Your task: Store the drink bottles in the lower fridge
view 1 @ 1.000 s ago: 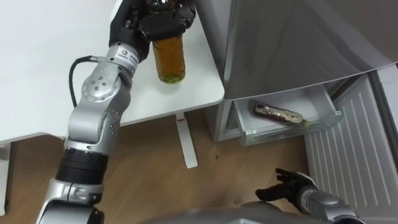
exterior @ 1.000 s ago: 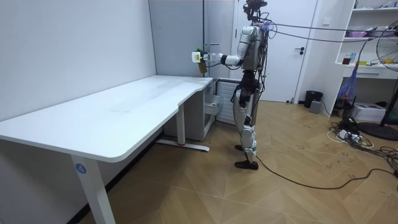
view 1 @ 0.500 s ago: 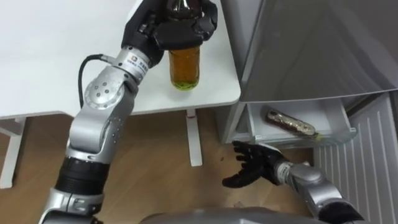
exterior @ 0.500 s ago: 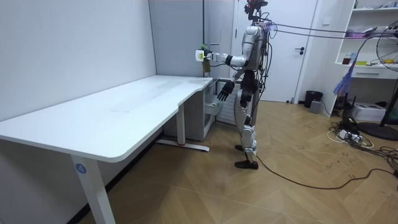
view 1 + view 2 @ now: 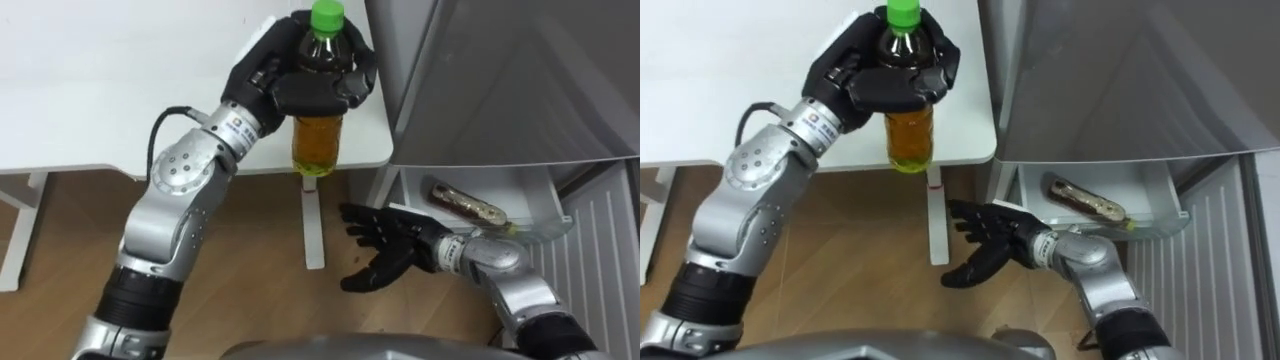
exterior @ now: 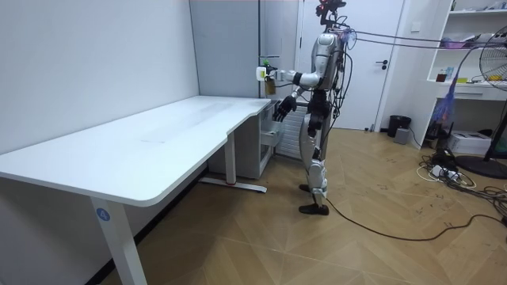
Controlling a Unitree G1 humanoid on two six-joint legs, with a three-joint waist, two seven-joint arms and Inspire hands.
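My left hand (image 5: pixel 300 85) is shut on the neck and shoulder of a drink bottle (image 5: pixel 318 145) with amber liquid and a green cap. It holds the bottle upright in the air at the white table's (image 5: pixel 100 80) right corner, just left of the grey fridge (image 5: pixel 500 80). Below it my right hand (image 5: pixel 385 245) is open, with nothing in it. The fridge's lower drawer (image 5: pixel 530 225) is pulled out, and a brown oblong drink (image 5: pixel 465 200) lies on its side inside. In the room view I stand upright at the table's far end beside the fridge, with the bottle (image 6: pixel 269 83) raised.
The table's leg and foot (image 5: pixel 312 225) stand on the wooden floor under the corner. A white ribbed panel (image 5: pixel 600 260) is at the drawer's right. Behind me in the room view are a door (image 6: pixel 380 63), shelves and a fan (image 6: pixel 487 87).
My left hand has carried the bottle a little way through the air at the table's corner, nearer the fridge. My right hand has risen from low down, still open, to under the bottle.
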